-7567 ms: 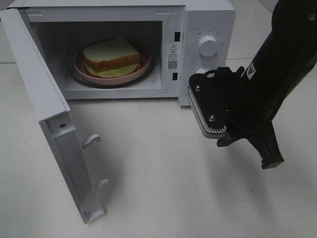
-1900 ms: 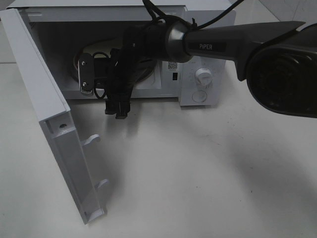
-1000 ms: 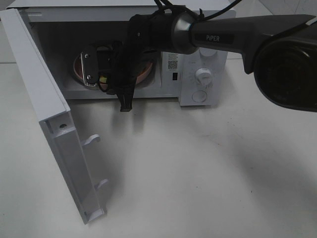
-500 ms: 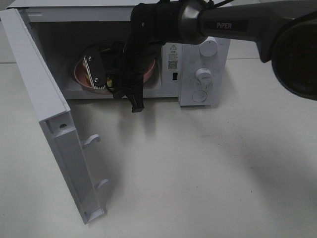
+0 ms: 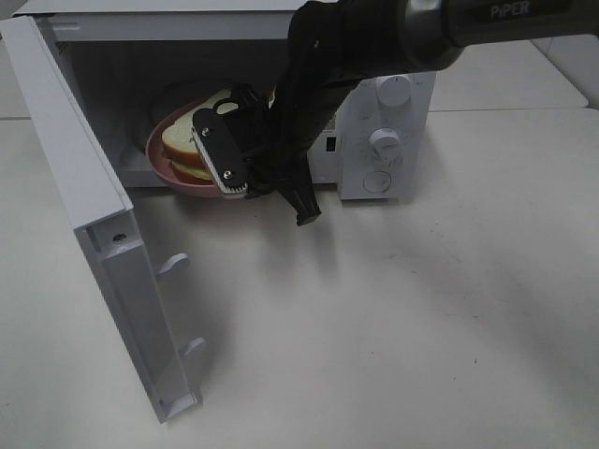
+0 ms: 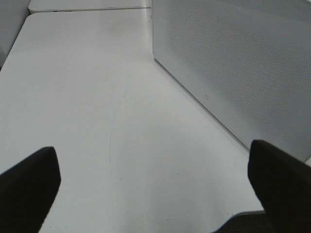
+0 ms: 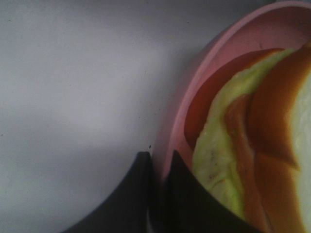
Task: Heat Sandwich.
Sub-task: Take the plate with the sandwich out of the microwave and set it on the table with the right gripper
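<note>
Right wrist view: right claw (image 7: 158,162) clamps the pink plate (image 7: 219,52) by its rim, sandwich (image 7: 265,145) just beside it.

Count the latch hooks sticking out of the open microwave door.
2: the upper hook high on the door latch edge, the lower hook nearer its bottom corner. None seems hidden.

One microwave (image 5: 178,26), fitted with two knobs (image 5: 393,92) and one door (image 5: 75,187) carrying two hooks (image 5: 173,265). One plate (image 5: 159,155) and one sandwich (image 5: 182,142).
</note>
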Controlling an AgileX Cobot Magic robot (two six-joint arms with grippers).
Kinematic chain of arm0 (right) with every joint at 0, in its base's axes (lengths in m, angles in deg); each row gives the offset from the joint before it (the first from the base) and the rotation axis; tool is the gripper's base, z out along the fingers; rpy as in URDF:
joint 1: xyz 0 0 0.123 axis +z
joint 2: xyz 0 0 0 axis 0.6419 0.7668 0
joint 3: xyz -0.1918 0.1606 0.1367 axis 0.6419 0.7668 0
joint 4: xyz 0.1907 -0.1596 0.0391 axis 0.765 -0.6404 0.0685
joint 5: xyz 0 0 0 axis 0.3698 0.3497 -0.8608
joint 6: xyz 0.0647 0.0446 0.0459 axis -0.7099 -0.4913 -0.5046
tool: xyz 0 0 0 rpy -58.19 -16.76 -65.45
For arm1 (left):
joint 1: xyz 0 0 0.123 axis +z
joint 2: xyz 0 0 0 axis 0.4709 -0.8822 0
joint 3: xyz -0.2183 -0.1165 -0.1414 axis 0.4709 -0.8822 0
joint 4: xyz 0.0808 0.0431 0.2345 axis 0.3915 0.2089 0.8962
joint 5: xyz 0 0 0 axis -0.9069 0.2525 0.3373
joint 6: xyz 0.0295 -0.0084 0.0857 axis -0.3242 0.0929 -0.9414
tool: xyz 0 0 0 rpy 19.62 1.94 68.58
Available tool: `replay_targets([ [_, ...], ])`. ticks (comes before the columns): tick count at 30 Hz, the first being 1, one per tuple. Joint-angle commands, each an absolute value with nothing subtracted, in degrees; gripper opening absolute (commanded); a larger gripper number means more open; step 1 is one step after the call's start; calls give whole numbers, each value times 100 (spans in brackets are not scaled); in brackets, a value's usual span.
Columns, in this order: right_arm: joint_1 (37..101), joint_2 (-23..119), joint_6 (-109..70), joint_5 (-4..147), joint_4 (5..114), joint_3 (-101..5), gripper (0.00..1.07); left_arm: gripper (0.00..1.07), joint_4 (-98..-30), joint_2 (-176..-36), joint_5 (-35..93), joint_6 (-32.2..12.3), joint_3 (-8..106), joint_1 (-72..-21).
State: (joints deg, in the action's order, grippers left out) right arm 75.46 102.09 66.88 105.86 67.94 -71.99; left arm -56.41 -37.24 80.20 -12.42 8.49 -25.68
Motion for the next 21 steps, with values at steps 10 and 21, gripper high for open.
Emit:
replay_targets([
  [10,7431,9149,7530,10162,7304,-6013,0,98,-5669,-3633,7969,-1253,849,-2574],
  [21,7517,8382,7822,9893,7716,-5085,0,98,-5669,-3633,7969,-1253,849,-2574],
])
